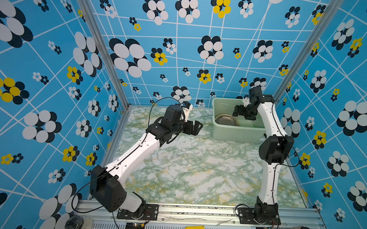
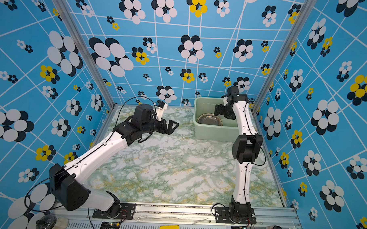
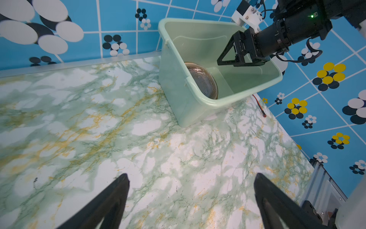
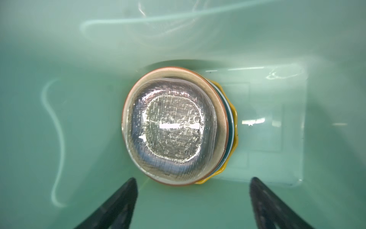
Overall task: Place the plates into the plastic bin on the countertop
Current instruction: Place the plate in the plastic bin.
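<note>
The plastic bin (image 1: 236,133) (image 2: 215,133) stands at the far right corner of the counter (image 1: 197,165) (image 2: 172,165), close to the back and right walls. The plates (image 1: 227,120) (image 2: 209,119) lie stacked on the bin's floor, at the end nearer the left arm (image 1: 143,147) (image 2: 105,148).

In the right wrist view the stack (image 4: 174,126) shows a grey glass plate on top, sitting on a cream plate with a reddish-brown rim. Below that peeks a blue-and-white edge, and a yellow scalloped rim is lowest. How many plates the stack holds cannot be told.

The right arm (image 1: 269,120) (image 2: 243,119) reaches over the bin's rim, with its jaws inside the bin above the bare part of the floor, beside the stack. They stand wide apart, hold nothing, and are clear of the plates.

The left arm hangs over the middle of the counter, short of the bin. In the left wrist view its jaws are also spread wide and empty above the bare marbled counter (image 3: 99,128), with the bin (image 3: 178,89) and the plates (image 3: 204,79) ahead of them.
</note>
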You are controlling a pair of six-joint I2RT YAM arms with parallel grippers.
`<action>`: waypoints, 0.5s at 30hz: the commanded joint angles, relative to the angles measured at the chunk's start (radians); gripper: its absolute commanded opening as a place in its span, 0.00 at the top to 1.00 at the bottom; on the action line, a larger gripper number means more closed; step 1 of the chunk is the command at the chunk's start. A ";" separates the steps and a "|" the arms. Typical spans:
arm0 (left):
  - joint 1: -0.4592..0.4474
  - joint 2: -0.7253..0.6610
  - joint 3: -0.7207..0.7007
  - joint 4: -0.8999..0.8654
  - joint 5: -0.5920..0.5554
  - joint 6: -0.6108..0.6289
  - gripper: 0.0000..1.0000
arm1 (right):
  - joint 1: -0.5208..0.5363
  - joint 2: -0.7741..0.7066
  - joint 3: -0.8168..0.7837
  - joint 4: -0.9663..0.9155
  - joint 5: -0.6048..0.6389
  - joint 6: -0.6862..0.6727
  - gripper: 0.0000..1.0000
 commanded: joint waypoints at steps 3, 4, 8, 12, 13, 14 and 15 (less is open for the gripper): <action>0.006 -0.168 -0.068 -0.042 -0.133 0.047 0.01 | 0.009 -0.185 -0.055 -0.016 0.036 0.004 0.01; 0.009 -0.205 -0.085 -0.048 -0.157 0.051 0.01 | 0.010 -0.220 -0.074 -0.014 0.036 0.007 0.01; 0.027 -0.357 -0.168 -0.077 -0.260 0.059 0.01 | 0.016 -0.397 -0.195 0.034 0.041 0.018 0.01; 0.067 -0.493 -0.253 -0.123 -0.341 0.073 0.01 | 0.018 -0.616 -0.432 0.165 0.032 0.042 0.01; 0.080 -0.526 -0.274 -0.141 -0.367 0.078 0.01 | 0.018 -0.674 -0.508 0.208 0.036 0.048 0.00; 0.095 -0.559 -0.299 -0.157 -0.392 0.076 0.01 | 0.018 -0.740 -0.592 0.251 0.043 0.054 0.01; 0.113 -0.591 -0.326 -0.169 -0.413 0.079 0.01 | 0.018 -0.801 -0.672 0.289 0.053 0.056 0.01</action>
